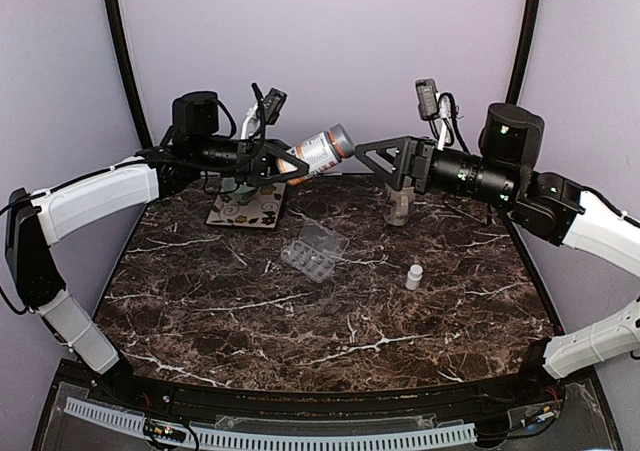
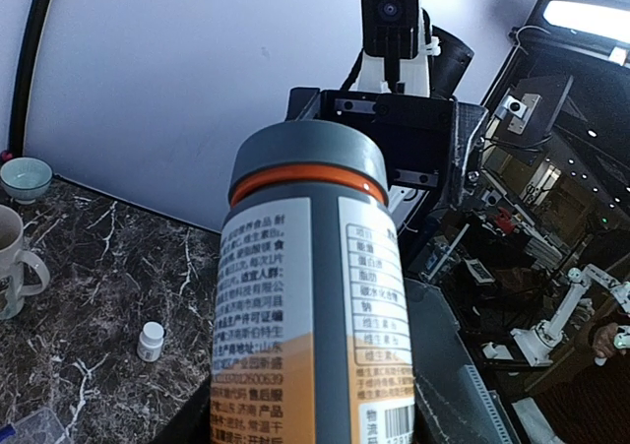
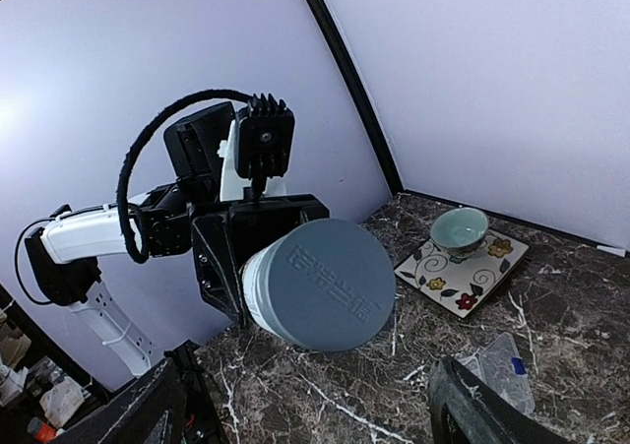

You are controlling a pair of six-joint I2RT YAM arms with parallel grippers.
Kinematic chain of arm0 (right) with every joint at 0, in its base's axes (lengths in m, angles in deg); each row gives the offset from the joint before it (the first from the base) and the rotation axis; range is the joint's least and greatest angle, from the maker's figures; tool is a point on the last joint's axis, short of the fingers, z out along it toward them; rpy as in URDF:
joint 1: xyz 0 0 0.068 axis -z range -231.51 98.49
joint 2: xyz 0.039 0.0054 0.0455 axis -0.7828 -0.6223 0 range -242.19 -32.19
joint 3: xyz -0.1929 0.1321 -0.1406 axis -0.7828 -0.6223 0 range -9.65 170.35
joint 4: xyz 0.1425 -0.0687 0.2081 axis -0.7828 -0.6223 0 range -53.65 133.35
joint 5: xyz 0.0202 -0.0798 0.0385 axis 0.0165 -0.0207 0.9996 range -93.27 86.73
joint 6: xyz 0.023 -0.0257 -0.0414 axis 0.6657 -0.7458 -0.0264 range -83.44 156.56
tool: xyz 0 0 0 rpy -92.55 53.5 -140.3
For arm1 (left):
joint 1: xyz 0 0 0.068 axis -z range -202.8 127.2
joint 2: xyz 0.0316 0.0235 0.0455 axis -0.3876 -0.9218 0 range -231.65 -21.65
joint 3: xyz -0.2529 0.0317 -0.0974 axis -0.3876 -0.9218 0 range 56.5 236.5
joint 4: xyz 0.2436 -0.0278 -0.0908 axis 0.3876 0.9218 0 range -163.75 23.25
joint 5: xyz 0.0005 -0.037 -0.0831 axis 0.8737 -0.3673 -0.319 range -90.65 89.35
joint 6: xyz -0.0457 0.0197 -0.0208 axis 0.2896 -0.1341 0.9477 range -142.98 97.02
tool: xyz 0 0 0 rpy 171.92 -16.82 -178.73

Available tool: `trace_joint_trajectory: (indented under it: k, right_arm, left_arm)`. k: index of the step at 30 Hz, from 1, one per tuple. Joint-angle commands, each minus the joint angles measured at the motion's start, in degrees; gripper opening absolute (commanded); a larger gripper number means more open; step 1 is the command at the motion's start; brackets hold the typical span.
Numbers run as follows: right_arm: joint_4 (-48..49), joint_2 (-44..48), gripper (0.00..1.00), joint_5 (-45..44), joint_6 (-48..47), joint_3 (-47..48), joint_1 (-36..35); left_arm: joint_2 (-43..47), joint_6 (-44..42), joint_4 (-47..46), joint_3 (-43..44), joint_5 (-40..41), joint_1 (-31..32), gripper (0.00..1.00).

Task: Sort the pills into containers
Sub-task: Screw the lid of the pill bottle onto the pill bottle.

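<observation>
A pill bottle (image 1: 322,152) with a grey cap and a white and orange label is tilted in the air, cap end up, at the back of the table. My left gripper (image 1: 291,167) is shut on its body. In the left wrist view the bottle (image 2: 305,306) fills the middle and hides the fingers. My right gripper (image 1: 368,163) is open, facing the cap from just to the right, not touching it. The cap (image 3: 330,285) shows beyond the spread fingers (image 3: 472,410) in the right wrist view. The clear containers box (image 1: 315,251) lies mid-table, lid open. No pills show.
A small white bottle (image 1: 413,276) stands right of the organizer. At the back left a flowered plate (image 1: 250,211) carries a pale green bowl (image 3: 459,229). A mug (image 1: 398,206) stands under the right gripper. Walls close the back and sides.
</observation>
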Motion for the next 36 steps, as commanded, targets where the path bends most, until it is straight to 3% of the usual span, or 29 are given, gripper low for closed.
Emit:
trace_joint_trajectory:
  k: [1,36]
  right_arm:
    - [2.19,-0.89,0.86,0.33,-1.04,0.90,-0.22]
    - [4.64,-6.92,0.81,3.92,-0.56,6.21,0.12]
  left_arm:
    - [-0.40,4.57,-5.15,2.49,-5.70,-0.35,0.00]
    - [-1.43,5.18,-4.94,2.58,-7.76,-0.26,0.00]
